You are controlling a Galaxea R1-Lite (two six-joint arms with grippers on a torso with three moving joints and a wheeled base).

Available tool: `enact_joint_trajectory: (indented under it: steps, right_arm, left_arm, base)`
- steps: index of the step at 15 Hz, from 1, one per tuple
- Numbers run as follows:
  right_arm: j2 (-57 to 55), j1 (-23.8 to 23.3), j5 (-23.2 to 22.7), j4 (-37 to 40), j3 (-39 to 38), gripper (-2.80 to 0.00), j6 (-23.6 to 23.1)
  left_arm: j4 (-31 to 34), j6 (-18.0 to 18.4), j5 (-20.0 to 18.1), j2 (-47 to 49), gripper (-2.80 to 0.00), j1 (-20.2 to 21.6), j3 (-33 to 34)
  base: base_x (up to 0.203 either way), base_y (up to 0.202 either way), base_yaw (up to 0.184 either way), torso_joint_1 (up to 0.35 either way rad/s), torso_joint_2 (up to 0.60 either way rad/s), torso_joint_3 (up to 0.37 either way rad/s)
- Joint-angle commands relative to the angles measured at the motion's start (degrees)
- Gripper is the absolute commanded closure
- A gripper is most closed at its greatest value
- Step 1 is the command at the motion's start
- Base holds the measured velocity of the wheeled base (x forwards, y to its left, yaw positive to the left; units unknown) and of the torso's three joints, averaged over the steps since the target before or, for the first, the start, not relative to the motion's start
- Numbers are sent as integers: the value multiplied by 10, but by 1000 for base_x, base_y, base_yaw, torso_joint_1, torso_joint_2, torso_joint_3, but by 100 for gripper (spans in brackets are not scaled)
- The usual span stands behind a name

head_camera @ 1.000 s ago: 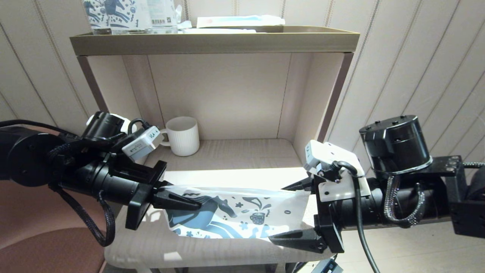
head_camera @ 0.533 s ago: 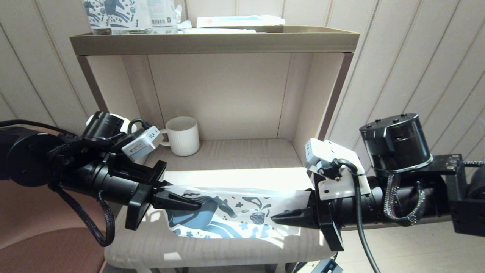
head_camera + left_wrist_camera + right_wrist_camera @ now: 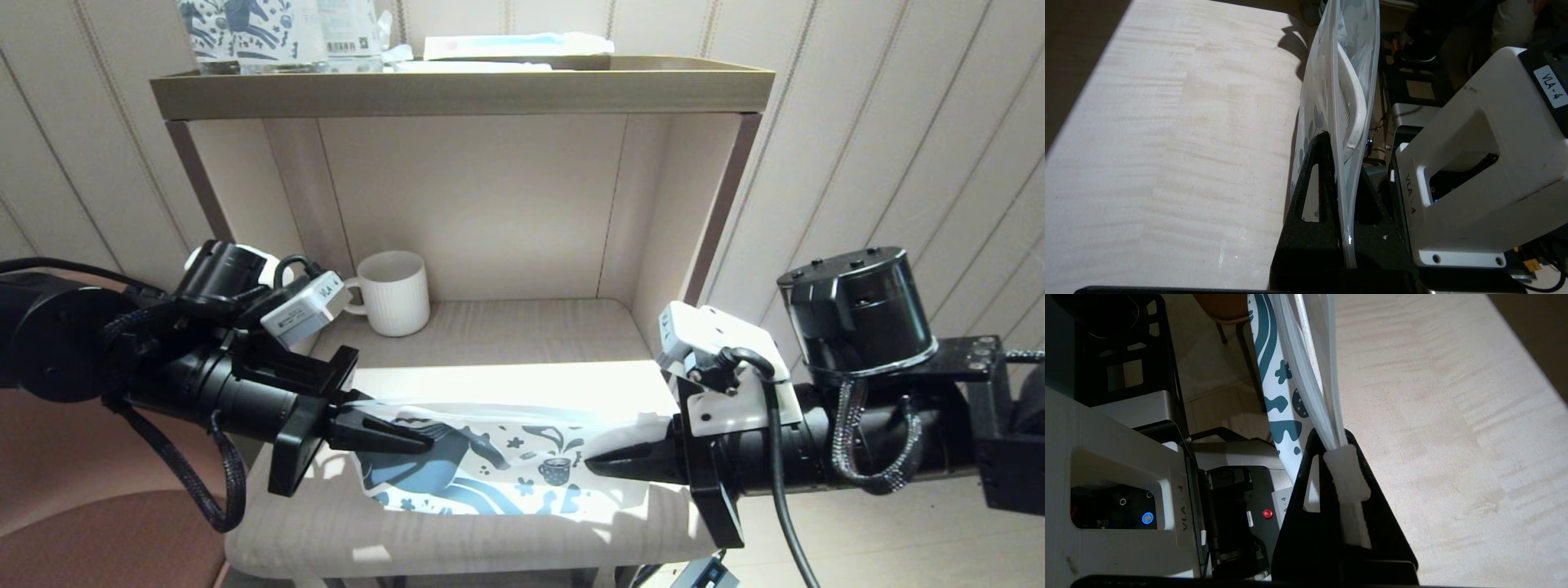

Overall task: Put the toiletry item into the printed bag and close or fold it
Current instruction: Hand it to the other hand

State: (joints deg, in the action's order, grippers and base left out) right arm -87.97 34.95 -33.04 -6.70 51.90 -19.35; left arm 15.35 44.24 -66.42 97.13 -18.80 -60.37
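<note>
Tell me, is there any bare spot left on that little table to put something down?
Yes: the recess to the right of the white mug is bare, as is the sunlit strip of tabletop behind the printed bag. The front is crowded: left gripper and right gripper pinch the bag's ends.

Both arms point(image 3: 204, 384) are matte black with braided cables point(image 3: 849, 441), white wrist cameras point(image 3: 306, 306) marked "VLA-4", and black wedge-shaped fingers point(image 3: 384, 433).
</note>
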Motion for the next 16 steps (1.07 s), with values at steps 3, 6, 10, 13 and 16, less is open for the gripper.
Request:
enact_joint_trajectory:
  steps: [3, 6, 10, 13, 16]
  right_arm:
    - [1, 1, -2, -1, 1, 0, -2]
    - [1, 1, -2, -1, 2, 0, -2]
    - [1, 1, -1, -1, 2, 0, -2]
    - [2, 1, 0, -1, 2, 0, -2]
    - [3, 1, 1, 0, 2, 0, -2]
  left_arm:
    - [0, 2, -4, 3, 0, 0, 0]
    - [1, 1, -4, 4, 0, 0, -5]
    - [1, 2, -3, 3, -280, 0, 0]
    - [2, 2, -3, 3, -280, 0, -2]
    - [-1, 2, -4, 0, -280, 0, 0]
  base:
    - [0, 0, 0, 0, 0, 0]
    - [0, 0, 0, 0, 0, 0]
    - [0, 0, 0, 0, 0, 0]
    - [0, 0, 0, 0, 0, 0]
    - [0, 0, 0, 0, 0, 0]
